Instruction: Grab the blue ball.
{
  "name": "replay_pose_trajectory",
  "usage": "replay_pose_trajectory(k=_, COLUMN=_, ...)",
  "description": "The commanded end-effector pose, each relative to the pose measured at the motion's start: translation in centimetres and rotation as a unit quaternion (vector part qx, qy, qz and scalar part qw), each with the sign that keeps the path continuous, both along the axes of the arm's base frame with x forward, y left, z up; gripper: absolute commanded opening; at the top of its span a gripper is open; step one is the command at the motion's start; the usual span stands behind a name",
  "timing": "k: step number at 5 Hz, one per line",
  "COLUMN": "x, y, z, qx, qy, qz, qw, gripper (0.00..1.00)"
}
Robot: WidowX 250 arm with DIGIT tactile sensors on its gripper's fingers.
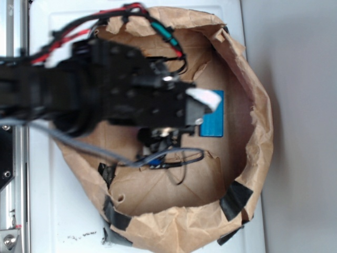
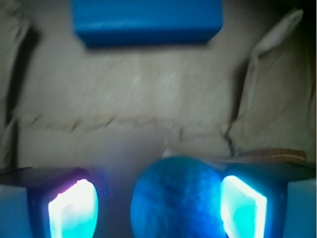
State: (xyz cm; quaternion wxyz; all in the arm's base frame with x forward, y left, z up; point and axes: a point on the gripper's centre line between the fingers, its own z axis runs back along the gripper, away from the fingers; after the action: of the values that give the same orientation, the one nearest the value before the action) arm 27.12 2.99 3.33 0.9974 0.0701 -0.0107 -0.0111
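In the wrist view the blue ball point(image 2: 176, 198), a dimpled teal-blue sphere, sits on the brown paper between the jaws of my gripper point(image 2: 158, 206). It rests against the right pad point(image 2: 242, 208), and a gap separates it from the left pad point(image 2: 74, 208). The jaws stand open around it. In the exterior view my gripper point(image 1: 192, 108) is low inside the paper basin, and the arm hides the ball.
A flat blue rectangular block point(image 2: 146, 22) lies just ahead of the jaws; it also shows in the exterior view point(image 1: 213, 121). The crumpled brown paper wall point(image 1: 258, 121) with black tape rings the area. Cables point(image 1: 168, 158) hang beside the arm.
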Motion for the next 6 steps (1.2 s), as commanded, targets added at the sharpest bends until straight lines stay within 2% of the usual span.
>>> replay_pose_trajectory(k=1, x=0.8, y=-0.1, z=1.8, qx=0.011, qy=-0.040, qz=0.000, qw=0.999, gripper=0.00)
replay_pose_trajectory(k=4, x=-1.0, y=-1.3, z=2.9, qx=0.022, qy=-0.061, qz=-0.013, qw=0.998, gripper=0.00)
replay_pose_trajectory(k=5, x=-2.3, y=-2.0, z=6.1, qx=-0.010, qy=-0.092, qz=-0.013, qw=0.996, gripper=0.00)
replay_pose_trajectory(k=6, x=-3.6, y=-2.2, z=9.8, qx=-0.056, qy=-0.132, qz=-0.018, qw=0.989, gripper=0.00)
